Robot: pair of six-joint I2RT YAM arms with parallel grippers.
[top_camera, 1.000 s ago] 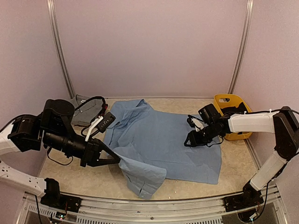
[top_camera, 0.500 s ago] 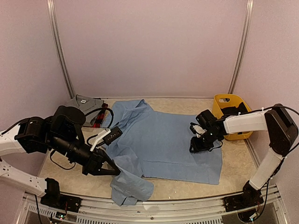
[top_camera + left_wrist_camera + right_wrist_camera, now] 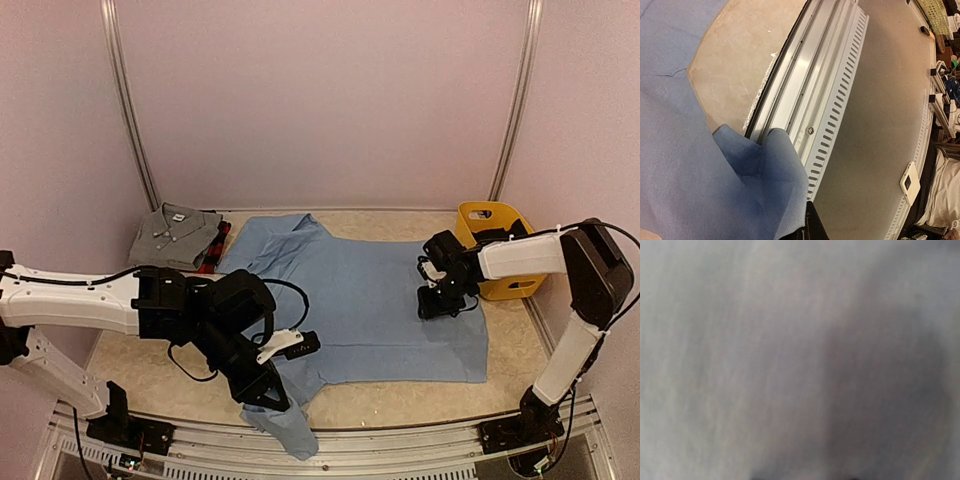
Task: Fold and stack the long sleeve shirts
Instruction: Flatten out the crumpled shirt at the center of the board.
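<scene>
Right, the left gripper is clamped on a sleeve of the light blue shirt at the front edge of the table, likely stretching it flat. The right gripper pins the shirt's other side as an anchor; its jaws stand part open.

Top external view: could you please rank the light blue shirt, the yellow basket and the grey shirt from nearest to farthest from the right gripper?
1. light blue shirt: directly under the right gripper, in the middle.
2. yellow basket: just beyond the gripper, at the far right.
3. grey shirt: far left corner, well away.
</scene>
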